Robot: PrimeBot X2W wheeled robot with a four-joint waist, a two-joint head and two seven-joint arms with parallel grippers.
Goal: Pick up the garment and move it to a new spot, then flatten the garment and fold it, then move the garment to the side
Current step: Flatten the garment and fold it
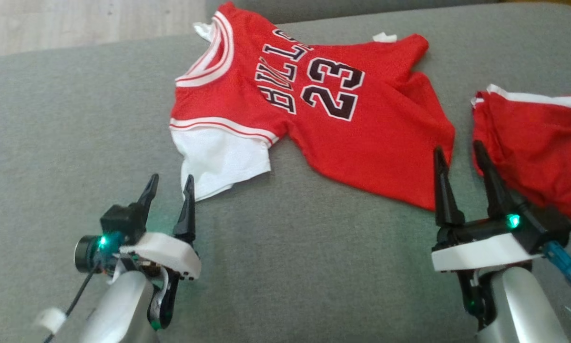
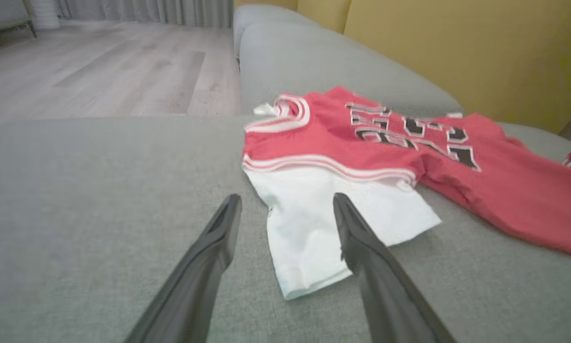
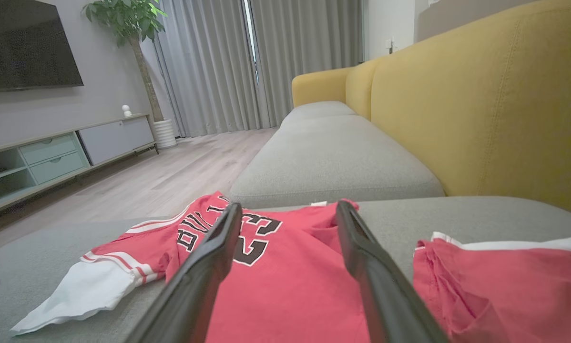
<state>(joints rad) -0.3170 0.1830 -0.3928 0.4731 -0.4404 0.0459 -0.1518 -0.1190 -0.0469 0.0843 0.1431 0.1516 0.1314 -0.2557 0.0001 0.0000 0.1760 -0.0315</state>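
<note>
Across the grey sofa seat (image 1: pixel 52 143), upper centre of frame, the red jersey (image 1: pixel 361 138) is lying ungripped, left claw (image 1: pixel 171 183) and right claw (image 1: pixel 458 147) being held spread below it; pick-up is judged pending, needing edges pinched.

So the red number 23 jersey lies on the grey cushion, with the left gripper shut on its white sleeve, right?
No: the left gripper is open, gripping nothing, as the left wrist view shows. The jersey does lie on the grey cushion.
</note>
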